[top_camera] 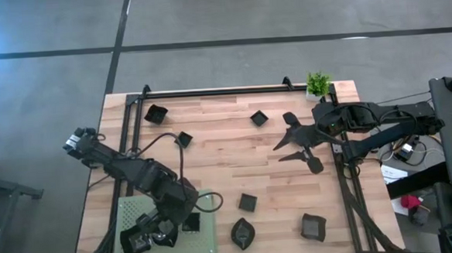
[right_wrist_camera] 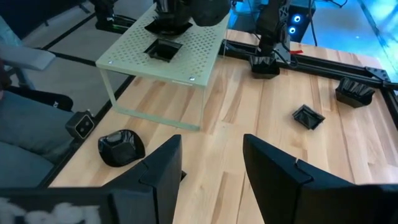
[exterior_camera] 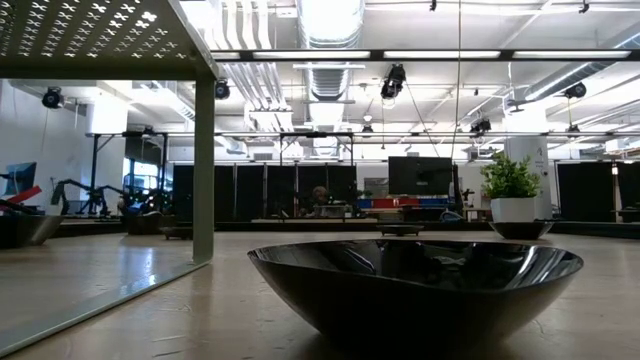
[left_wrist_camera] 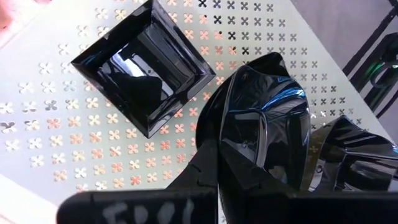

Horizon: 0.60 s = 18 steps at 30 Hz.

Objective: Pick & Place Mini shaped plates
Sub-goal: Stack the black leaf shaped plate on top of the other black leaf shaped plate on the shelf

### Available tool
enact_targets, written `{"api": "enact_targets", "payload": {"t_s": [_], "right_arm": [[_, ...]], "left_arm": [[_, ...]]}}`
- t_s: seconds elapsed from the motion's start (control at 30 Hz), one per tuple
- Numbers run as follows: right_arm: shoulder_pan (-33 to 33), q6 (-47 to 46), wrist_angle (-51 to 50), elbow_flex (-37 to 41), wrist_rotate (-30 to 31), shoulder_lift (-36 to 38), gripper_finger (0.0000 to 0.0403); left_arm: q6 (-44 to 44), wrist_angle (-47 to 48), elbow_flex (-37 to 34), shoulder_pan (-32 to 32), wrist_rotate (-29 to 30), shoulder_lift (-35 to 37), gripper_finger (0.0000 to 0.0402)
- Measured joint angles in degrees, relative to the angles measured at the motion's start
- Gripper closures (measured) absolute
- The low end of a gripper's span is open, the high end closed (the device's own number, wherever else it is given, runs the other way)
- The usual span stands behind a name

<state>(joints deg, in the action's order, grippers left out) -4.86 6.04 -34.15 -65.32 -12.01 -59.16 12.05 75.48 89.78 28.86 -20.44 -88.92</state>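
On the green perforated mat [left_wrist_camera: 56, 134], our left gripper [top_camera: 160, 229] pinches a black leaf-shaped plate [left_wrist_camera: 264, 134], a square plate [left_wrist_camera: 143, 68] just beyond; right gripper [right_wrist_camera: 211, 165] waits spread.

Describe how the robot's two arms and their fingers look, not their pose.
Both arms are dark, near-black jointed links with black cables looping alongside. The left gripper sits on a bulky dark wrist. The right gripper has two flat, angular black fingers. Pale handwritten marks show on the wrist housings in both wrist views.
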Motion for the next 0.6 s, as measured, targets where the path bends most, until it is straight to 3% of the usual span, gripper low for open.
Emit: {"api": "enact_targets", "payload": {"t_s": [0.6], "right_arm": [[0.0,0.0,0.0,0.0,0.1,0.0,0.0236]], "left_arm": [[-2.6,0.0,0.1,0.0,1.9,0.0,0.0401]]}}
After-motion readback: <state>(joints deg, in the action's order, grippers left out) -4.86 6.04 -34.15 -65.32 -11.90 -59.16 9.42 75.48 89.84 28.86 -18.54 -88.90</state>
